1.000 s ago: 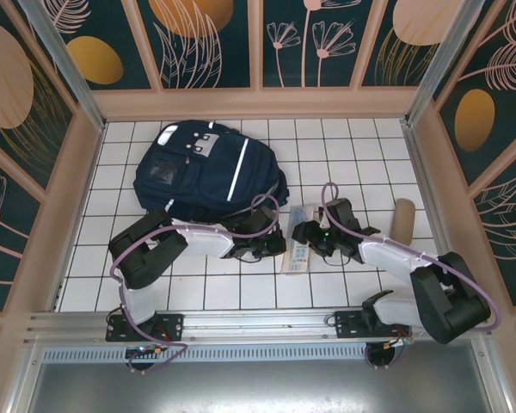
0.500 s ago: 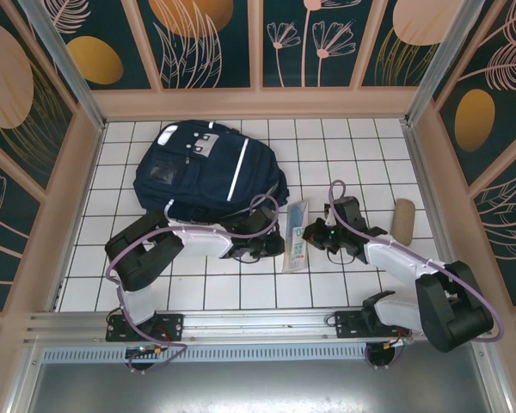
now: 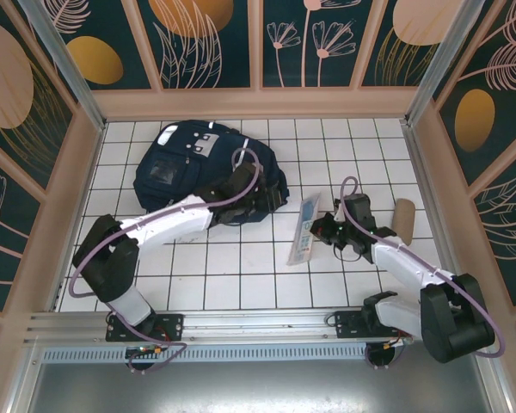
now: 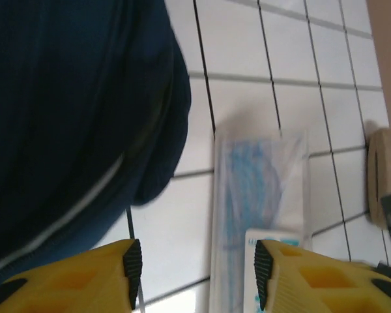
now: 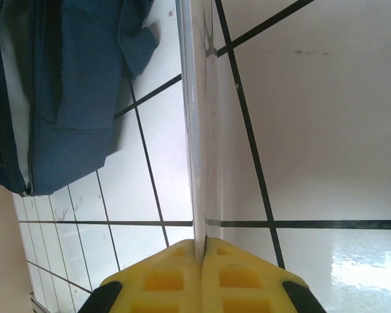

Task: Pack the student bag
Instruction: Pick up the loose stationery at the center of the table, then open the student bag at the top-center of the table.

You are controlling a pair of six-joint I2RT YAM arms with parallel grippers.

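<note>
The student bag (image 3: 185, 168) lies flat on the white tiled table (image 3: 241, 267), far and left of centre, its front face up. The left arm crosses its near right corner and hides it. From above, the fingers of the left gripper (image 3: 256, 196) are lost against the dark fabric there. The left wrist camera shows that gripper's yellow fingers (image 4: 104, 274) spread wide with nothing between them. The bag's rounded navy edge fills the left of that blurred view and is cut off by the frame.

Just right of the bag lies a flat clear packet (image 3: 305, 234) with blue contents and a white label whose print is too small to read. The right gripper (image 3: 320, 231) is clamped on the packet's edge on the side away from the bag. The right wrist camera sees the packet edge-on as a thin sliver pinched between the closed fingers, with a large part of the bag filling the upper left of that view. Further right of the bag, beyond the packet and the right gripper, a tan cylinder (image 3: 403, 219) rests on the tiles.

The bag's long axis slants from far left to near right, its grey-patched end toward the far wall
</note>
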